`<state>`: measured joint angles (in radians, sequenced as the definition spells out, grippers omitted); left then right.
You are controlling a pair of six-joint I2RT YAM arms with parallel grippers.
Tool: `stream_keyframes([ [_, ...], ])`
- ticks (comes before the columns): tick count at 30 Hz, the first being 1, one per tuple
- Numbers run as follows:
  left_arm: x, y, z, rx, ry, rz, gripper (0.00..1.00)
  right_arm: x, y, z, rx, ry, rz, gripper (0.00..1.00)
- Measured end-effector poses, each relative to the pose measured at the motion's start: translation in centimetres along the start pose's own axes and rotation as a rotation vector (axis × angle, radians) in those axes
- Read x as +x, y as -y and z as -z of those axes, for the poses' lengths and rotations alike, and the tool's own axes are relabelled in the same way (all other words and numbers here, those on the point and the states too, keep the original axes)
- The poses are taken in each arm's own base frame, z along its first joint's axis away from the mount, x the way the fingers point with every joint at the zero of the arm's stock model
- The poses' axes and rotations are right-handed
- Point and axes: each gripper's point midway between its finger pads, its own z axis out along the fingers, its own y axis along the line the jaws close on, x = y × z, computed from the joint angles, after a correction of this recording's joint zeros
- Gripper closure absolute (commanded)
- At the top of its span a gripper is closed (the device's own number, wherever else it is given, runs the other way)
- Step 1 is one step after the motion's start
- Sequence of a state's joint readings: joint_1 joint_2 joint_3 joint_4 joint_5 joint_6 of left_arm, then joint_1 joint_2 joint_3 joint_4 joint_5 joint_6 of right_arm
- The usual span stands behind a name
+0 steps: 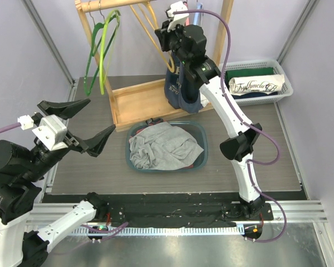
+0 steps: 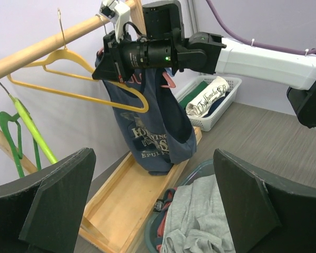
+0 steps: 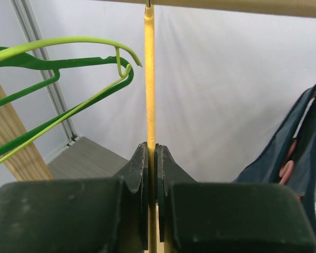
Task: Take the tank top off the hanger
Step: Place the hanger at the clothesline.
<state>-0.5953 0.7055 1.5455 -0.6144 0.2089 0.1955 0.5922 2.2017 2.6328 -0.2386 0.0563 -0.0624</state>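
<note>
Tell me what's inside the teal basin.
Crumpled gray clothing fills the basin, with a sliver of red fabric at its right edge. Anything beneath the gray pile, and the basin's bottom, is covered.

Bright, even light; soft shadows; near fingers (image 3: 142,174) blurred in wrist views.

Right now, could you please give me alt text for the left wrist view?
The right gripper, up at the wooden rail, grips a yellow hanger beside a hanging navy tank top. The left gripper frames the foreground, open, above grey clothes.
</note>
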Motion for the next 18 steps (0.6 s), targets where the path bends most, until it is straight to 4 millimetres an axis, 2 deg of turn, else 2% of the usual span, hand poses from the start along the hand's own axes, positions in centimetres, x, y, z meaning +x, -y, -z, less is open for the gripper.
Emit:
stream_keyframes([
  [8,-0.5,-0.3,-0.2,-0.013,0.021,0.0,0.0,2.0,-0.9,-0.9,-0.037,-0.025,-0.022,0.99],
  [18,-0.1,-0.2,-0.4,-0.014,0.024,0.008,0.0,2.5,-1.2,-1.0,-0.051,-0.034,-0.04,0.99],
])
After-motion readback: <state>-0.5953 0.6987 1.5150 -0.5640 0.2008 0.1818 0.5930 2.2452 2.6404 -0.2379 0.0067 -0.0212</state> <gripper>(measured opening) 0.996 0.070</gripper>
